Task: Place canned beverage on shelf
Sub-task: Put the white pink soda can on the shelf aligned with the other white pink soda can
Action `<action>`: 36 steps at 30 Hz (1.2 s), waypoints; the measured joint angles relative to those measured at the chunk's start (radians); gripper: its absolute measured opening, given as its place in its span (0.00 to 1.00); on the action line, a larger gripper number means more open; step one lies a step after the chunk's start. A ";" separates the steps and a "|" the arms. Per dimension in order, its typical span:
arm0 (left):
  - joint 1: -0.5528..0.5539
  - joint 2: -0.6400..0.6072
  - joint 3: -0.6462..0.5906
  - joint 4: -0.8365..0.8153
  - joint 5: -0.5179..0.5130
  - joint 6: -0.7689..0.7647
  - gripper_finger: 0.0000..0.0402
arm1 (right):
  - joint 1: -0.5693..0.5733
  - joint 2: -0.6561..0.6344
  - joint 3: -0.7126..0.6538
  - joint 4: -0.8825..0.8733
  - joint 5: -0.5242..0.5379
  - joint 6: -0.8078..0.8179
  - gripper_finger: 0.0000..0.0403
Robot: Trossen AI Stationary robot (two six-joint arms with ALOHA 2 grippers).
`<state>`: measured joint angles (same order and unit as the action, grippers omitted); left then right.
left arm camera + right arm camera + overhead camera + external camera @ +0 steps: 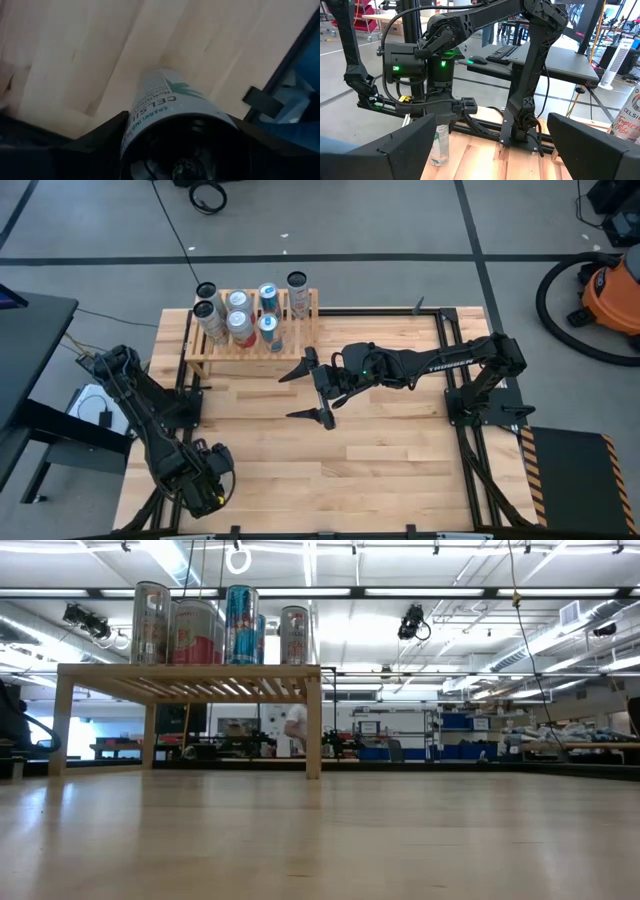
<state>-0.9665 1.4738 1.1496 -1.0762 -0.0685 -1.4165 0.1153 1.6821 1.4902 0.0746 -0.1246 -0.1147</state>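
Left jaws first: the left gripper hangs over the near-left corner of the worktop, and its jaws sit either side of a green-and-white can. The left wrist view stares straight down the can's top with a dark finger close on each flank; whether the fingers actually press the can, I cannot tell. The right wrist view gives what that one lacks: the can stands upright on the wood, directly beneath the left gripper. From overhead the can is hidden under the arm.

Over to the right gripper, out above the middle of the worktop, jaws spread wide with nothing between them. Just beyond its fingertips stands the shelf at the back-left, carrying a cluster of cans.

The low view catches neither gripper, yet shows the shelf side-on: slatted top on pale legs, tall cans upright on it.

The worktop is light plank wood in a black frame. Around it: grey floor with dark tape lines, an orange vacuum, and far behind, bright ceiling strip lights and workbenches.
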 joint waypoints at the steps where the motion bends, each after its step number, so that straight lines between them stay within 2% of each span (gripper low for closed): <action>1: 0.000 0.000 0.000 0.006 -0.001 0.006 0.69 | 0.000 0.000 0.000 0.000 0.000 0.000 0.97; 4: 0.000 0.000 0.000 0.024 -0.002 0.032 0.64 | 0.000 0.000 0.000 0.000 0.000 0.000 0.97; 21: 0.021 -0.002 0.001 0.043 0.013 0.082 0.65 | 0.000 0.000 0.000 0.000 0.000 0.000 0.97; 29: 0.064 -0.002 0.043 0.028 0.007 0.156 0.65 | 0.000 0.000 0.000 0.071 0.000 0.018 0.97; 36: 0.122 -0.002 0.074 0.012 -0.045 0.262 0.65 | 0.000 -0.001 0.001 0.095 0.025 0.033 0.97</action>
<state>-0.8440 1.4715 1.2234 -1.0639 -0.1130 -1.1548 0.1150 1.6810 1.4914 0.1699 -0.1000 -0.0818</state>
